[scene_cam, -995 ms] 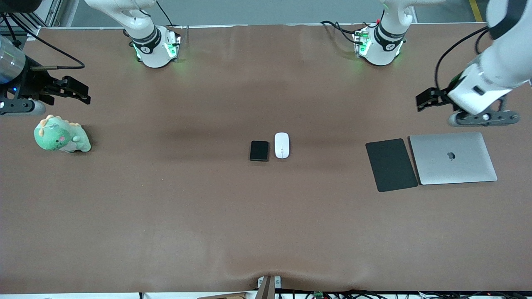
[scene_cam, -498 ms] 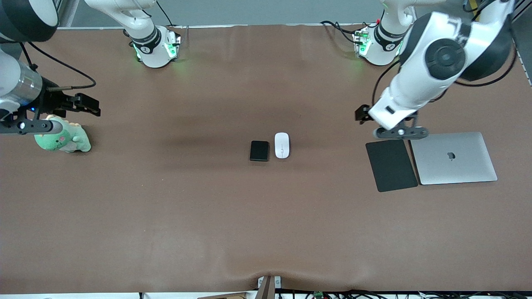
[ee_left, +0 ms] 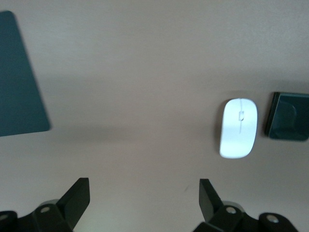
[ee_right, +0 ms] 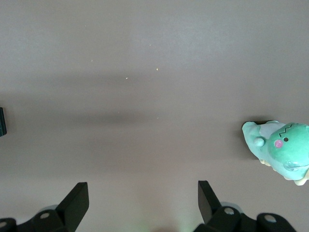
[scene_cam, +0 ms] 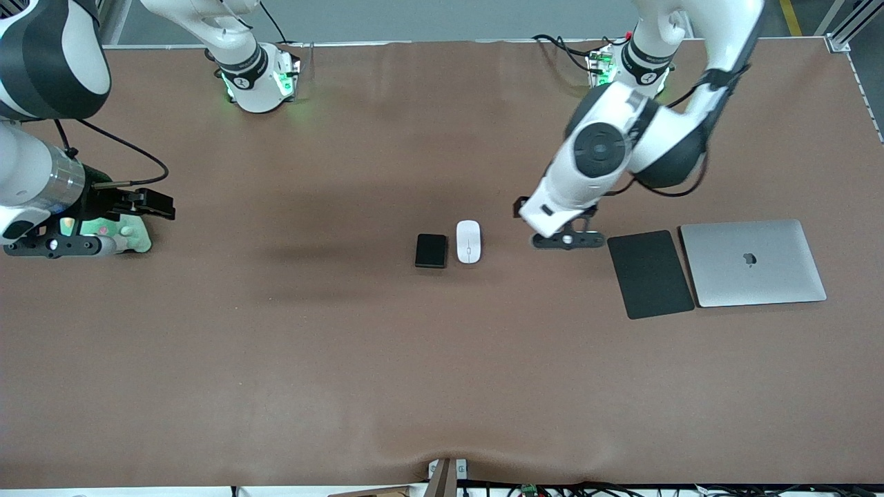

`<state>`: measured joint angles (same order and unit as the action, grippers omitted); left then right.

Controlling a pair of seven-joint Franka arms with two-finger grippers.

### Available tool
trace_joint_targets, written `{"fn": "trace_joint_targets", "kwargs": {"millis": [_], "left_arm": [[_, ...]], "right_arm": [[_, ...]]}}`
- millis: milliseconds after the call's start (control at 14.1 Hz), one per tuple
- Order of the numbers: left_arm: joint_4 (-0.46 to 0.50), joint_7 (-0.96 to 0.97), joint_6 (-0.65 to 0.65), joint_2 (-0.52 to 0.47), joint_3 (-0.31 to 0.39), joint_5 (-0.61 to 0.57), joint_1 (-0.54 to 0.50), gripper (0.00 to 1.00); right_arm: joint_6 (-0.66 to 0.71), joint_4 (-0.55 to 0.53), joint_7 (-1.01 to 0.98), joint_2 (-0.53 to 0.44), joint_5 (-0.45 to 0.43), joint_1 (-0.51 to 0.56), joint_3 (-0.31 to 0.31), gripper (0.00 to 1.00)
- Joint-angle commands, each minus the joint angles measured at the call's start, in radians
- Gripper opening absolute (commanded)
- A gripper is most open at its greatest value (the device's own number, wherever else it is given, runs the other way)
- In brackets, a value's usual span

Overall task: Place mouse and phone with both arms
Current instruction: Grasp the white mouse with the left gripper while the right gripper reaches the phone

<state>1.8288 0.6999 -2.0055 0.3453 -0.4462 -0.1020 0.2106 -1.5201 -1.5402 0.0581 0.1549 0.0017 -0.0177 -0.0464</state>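
The white mouse (scene_cam: 468, 241) lies at the table's middle, close beside the black phone (scene_cam: 431, 250), which is on the side toward the right arm's end. My left gripper (scene_cam: 519, 206) is open and empty over bare table between the mouse and the black pad. Its wrist view shows the mouse (ee_left: 238, 127) and the phone (ee_left: 288, 116) ahead of its gripper (ee_left: 144, 193), off to one side. My right gripper (scene_cam: 160, 204) is open and empty at the right arm's end, over the table beside a green toy. Its wrist view shows only a sliver of the phone (ee_right: 2, 121) far ahead of its gripper (ee_right: 143, 195).
A matte black pad (scene_cam: 650, 273) and a closed silver laptop (scene_cam: 753, 262) lie side by side at the left arm's end. A green dinosaur toy (scene_cam: 131, 238) sits partly under the right wrist; it also shows in the right wrist view (ee_right: 282, 150). The pad shows in the left wrist view (ee_left: 19, 82).
My left arm has swung from above the laptop across the pad toward the mouse. My right gripper has moved slightly toward the middle, and its wrist now covers part of the toy.
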Motion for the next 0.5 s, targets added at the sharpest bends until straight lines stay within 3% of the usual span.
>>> {"fn": "trace_joint_targets", "kwargs": {"millis": [0,284,427], "left_arm": [[-0.022,0.143,-0.080,0.098,-0.002,-0.071,0.059,1.00],[-0.023,0.242,-0.206,0.190,-0.002,-0.113,0.125,1.00],[-0.028,0.254,-0.248,0.233,-0.002,-0.145,0.147,0.95]], "right_arm": [[0.015,0.032,0.020,0.011,0.000,0.004,-0.009,1.00],[-0.006,0.031,0.057,0.023,0.001,-0.010,-0.012,1.00],[-0.002,0.023,0.088,0.047,-0.006,-0.010,-0.010,1.00]]}}
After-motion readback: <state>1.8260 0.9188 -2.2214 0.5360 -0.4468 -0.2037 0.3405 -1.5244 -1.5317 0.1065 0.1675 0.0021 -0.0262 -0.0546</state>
